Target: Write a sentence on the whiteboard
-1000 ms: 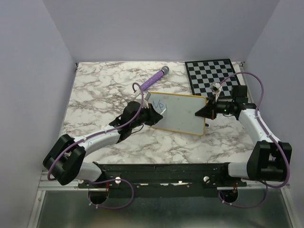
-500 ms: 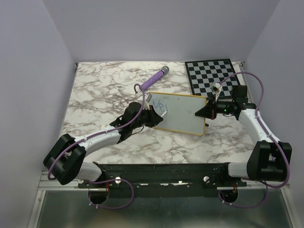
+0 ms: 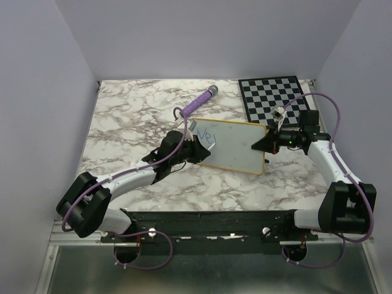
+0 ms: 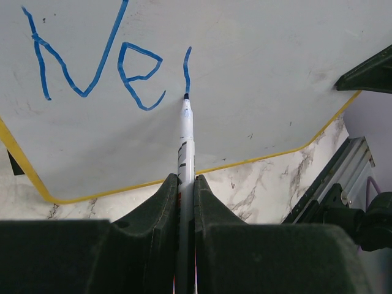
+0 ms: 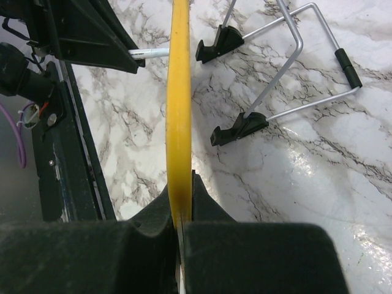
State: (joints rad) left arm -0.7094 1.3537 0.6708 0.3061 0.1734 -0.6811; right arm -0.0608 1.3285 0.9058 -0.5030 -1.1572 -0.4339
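The whiteboard (image 3: 236,148), white with a thin yellow frame, stands tilted mid-table. Blue lettering "Ne" (image 4: 92,67) and a short new stroke sit at its upper left, also visible in the top view (image 3: 208,136). My left gripper (image 3: 197,149) (image 4: 185,179) is shut on a white marker (image 4: 185,138), whose tip touches the board at the bottom of that stroke. My right gripper (image 3: 263,144) (image 5: 182,199) is shut on the board's yellow frame (image 5: 179,104) at its right edge. The board's wire stand with black feet (image 5: 269,79) rests on the marble.
A black-and-white checkered board (image 3: 274,98) lies at the back right. A purple pen-like object (image 3: 199,103) lies behind the whiteboard. The black arm rail (image 3: 214,220) runs along the near edge. Grey walls enclose the table on three sides.
My left gripper has shifted slightly right along the board. A short vertical blue stroke has appeared after "Ne". The right arm and the board have not moved.
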